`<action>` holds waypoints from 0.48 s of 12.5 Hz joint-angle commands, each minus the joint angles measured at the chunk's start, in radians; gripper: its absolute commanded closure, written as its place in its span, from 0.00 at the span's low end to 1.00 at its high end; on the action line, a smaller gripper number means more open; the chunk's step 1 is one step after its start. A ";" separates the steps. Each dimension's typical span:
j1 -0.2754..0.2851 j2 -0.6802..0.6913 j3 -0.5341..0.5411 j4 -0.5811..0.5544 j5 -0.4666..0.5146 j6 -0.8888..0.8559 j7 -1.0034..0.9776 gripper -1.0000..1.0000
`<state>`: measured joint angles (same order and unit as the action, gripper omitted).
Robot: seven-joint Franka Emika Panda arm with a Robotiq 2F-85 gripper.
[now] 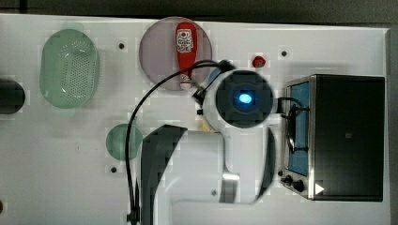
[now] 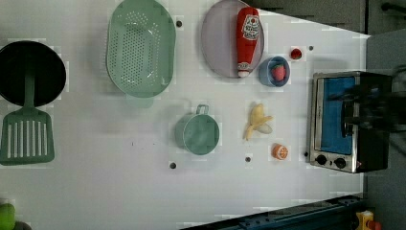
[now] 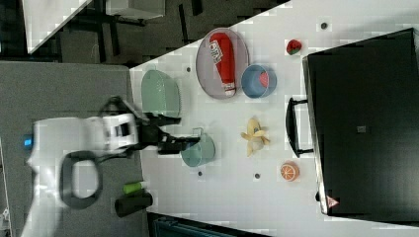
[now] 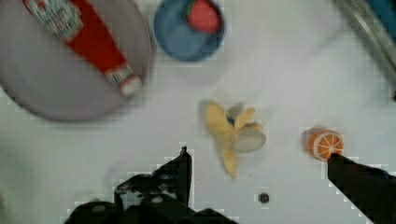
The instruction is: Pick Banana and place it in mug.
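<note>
The banana (image 2: pixel 257 122) is lying flat on the white table (image 2: pixel 95 191), its long axis running top to bottom in the left view, peel flaps splaying sideways — between the mug (image 2: pixel 201 134) and the toaster oven (image 2: pixel 342 122), touching neither. It is looking lumpy and pale beside the smooth teal mug. The gripper (image 4: pixel 257 172) is hanging above it, fingers (image 4: pixel 180 170) spread wide — holding nothing.

Pale yellow banana (image 2: pixel 257 121), partly peeled, lying on the white table; teal mug (image 2: pixel 200 133) upright nearby, apart
</note>
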<state>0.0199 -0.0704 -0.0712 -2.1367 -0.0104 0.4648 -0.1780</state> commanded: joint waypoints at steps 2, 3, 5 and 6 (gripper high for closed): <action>0.001 0.083 -0.014 -0.119 0.013 0.203 -0.344 0.00; 0.001 0.111 -0.014 -0.141 0.013 0.252 -0.424 0.00; 0.002 0.178 -0.012 -0.177 0.013 0.325 -0.553 0.00; 0.002 0.211 -0.011 -0.185 0.013 0.346 -0.570 0.00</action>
<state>0.0217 0.1680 -0.0972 -2.3145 0.0262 0.7676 -0.5918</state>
